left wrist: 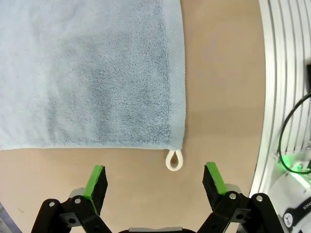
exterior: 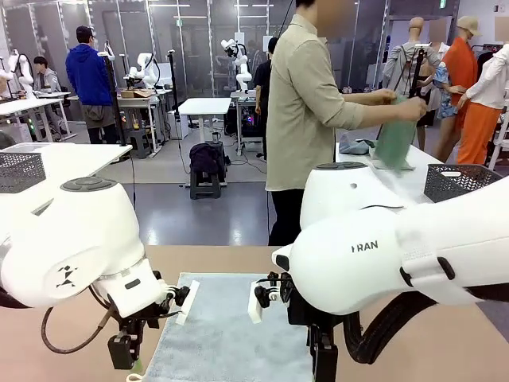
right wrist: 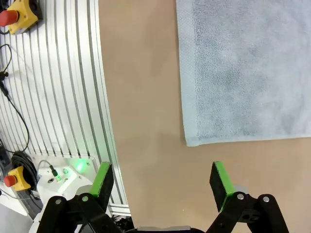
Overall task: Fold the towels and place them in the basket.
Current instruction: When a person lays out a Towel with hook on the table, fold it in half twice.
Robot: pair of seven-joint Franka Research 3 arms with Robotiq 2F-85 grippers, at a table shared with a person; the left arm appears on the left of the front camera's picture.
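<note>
Left claw (left wrist: 154,171) hangs released and empty, with the towel's (left wrist: 92,73) corner loop (left wrist: 174,160) just ahead, between its pads. Right claw (right wrist: 161,167), likewise released and empty, has the other near corner just ahead of its pads. Spread flat on the table (left wrist: 218,97), the towel runs on beyond both claws. I judge they're placed this way to pinch both corners for a first fold. Far past the right claw, a wire basket (exterior: 461,181) waits near the person (exterior: 306,111).

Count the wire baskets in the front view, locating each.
2: left basket on the white table at far left; right basket on the far table at right. More may be hidden.
</note>
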